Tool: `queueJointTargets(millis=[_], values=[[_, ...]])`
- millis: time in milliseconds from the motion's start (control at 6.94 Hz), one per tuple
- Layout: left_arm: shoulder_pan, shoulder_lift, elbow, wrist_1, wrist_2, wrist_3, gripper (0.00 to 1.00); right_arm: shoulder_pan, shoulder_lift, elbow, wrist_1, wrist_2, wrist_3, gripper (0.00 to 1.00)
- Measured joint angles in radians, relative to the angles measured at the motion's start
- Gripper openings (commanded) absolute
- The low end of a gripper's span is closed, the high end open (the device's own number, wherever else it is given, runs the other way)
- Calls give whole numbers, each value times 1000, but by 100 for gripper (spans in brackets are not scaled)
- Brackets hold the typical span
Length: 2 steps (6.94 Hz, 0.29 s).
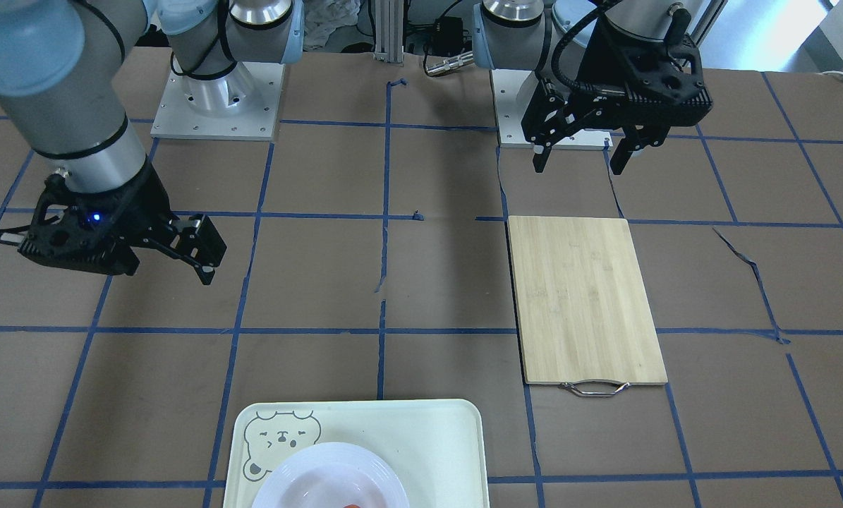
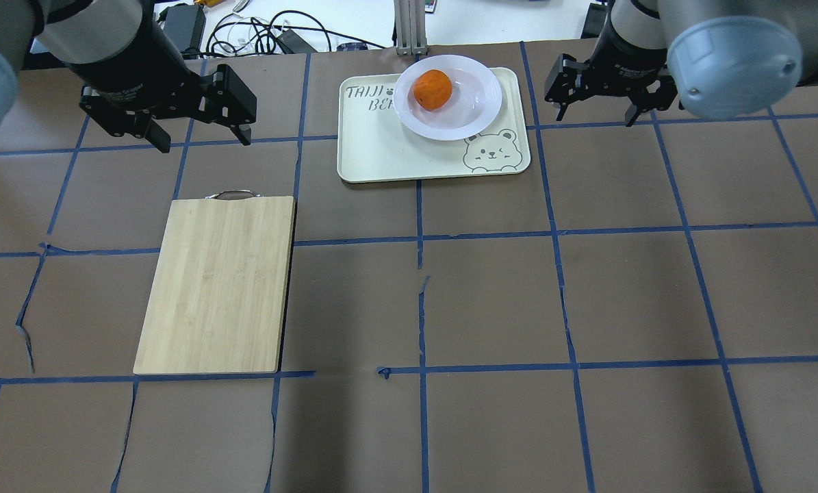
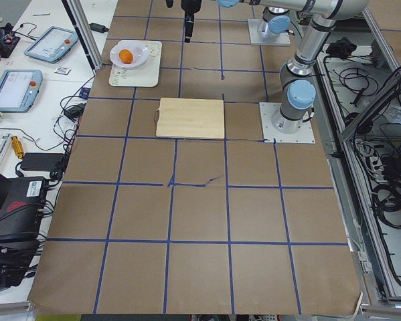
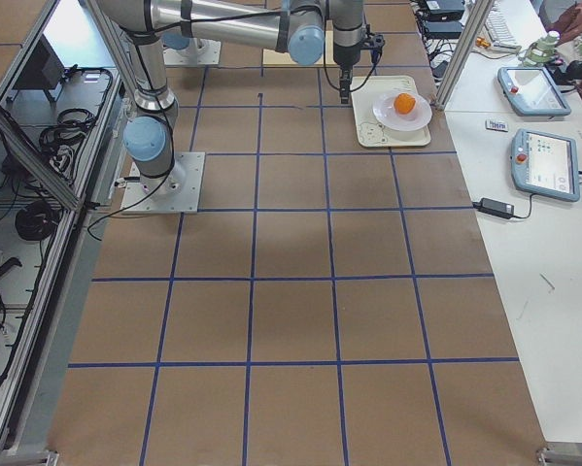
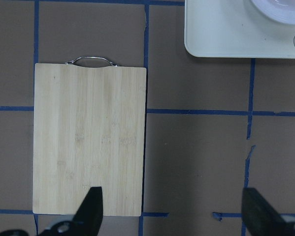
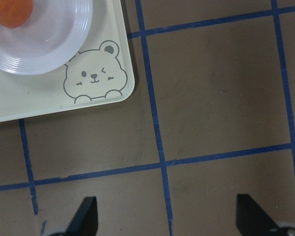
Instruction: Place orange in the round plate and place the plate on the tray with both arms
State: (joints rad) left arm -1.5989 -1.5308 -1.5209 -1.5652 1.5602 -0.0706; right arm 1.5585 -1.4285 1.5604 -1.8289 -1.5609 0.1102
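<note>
The orange rests in the sunken centre of the round plate, a glossy white dish. The plate stands on the cream tray, over its far right part, beside the bear face. My left gripper hovers open and empty left of the tray, beyond the board's handle. Right of the tray, my right gripper is open too, holding nothing. In the right wrist view the orange and plate sit at the top left, well clear of the open right gripper.
A bamboo cutting board with a metal handle lies left of centre on the table, below the left gripper. Cables run along the far edge. Tablets lie on a side table past the tray.
</note>
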Motion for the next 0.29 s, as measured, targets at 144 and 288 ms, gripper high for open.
queueJointTargets(millis=[144, 288], values=[[0, 0, 0, 0, 0, 0, 100, 1, -24, -10, 46, 0, -40, 100], [0, 0, 0, -1, 0, 0, 100, 2, -34, -22, 69, 0, -75, 100]])
